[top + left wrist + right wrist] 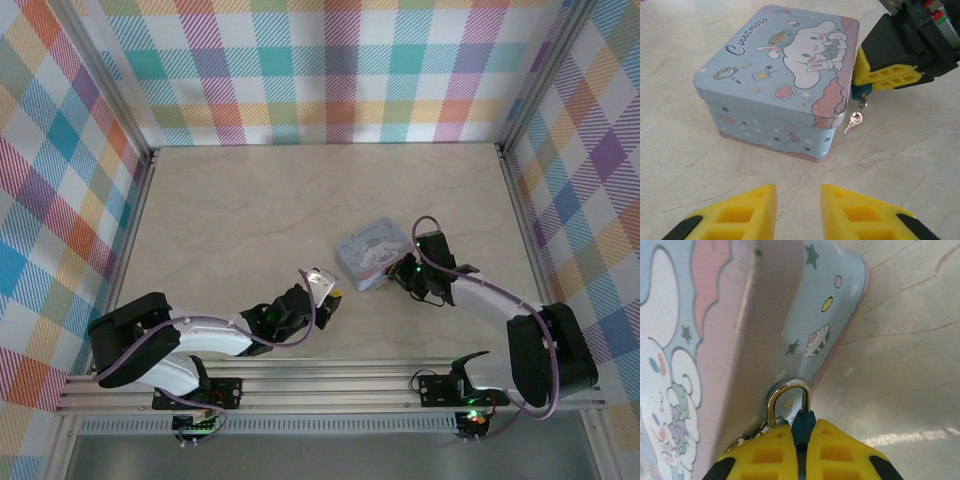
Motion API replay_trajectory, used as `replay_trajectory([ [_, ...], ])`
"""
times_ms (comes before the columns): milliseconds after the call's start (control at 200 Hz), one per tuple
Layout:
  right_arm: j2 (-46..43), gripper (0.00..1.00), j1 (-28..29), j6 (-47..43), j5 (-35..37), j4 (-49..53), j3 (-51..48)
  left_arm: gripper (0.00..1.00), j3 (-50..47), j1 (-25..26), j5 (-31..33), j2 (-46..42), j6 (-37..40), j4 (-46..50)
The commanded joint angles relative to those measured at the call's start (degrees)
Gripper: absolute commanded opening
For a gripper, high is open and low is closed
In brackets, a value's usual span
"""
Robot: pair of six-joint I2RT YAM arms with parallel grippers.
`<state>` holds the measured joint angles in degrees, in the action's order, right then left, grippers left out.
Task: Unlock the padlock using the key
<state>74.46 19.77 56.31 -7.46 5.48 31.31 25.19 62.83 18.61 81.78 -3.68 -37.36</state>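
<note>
- Your left claw (pixel 797 200) hovers narrowly parted and empty, on the near side of the tin (pixel 785 75).
- At its one o'clock the key (pixel 854 121) dangles just under the padlock (pixel 860 91).
- Your right claw (pixel 800 434) pinches the padlock's body against the tin's corner. Judging by this, grasping the key comes next, and it calls for a fine pinch.

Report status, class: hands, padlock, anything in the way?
Left hand open, empty, facing tin. Right hand shut on padlock. Key dangles below padlock. Tin right beside padlock.
</note>
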Motion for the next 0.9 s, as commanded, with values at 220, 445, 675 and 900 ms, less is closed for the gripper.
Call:
replay_trajectory([
  [220,1.97,0.00,-0.51,1.23,-0.57,-5.08,0.02,0.29,-1.47,0.54,2.97,-3.56,-0.16,2.50],
  [445,-1.74,0.00,-0.52,-1.00,1.67,2.31,2.56,0.31,-1.33,0.50,5.89,-7.52,-0.45,7.44],
  [675,-5.38,0.00,-0.62,-3.70,2.64,6.91,4.01,0.36,-1.20,0.41,9.99,-14.83,-0.68,15.42],
  [900,-10.59,0.00,-0.63,-7.28,1.60,14.01,7.24,0.47,1.77,-0.46,19.24,-24.64,-7.34,33.21],
])
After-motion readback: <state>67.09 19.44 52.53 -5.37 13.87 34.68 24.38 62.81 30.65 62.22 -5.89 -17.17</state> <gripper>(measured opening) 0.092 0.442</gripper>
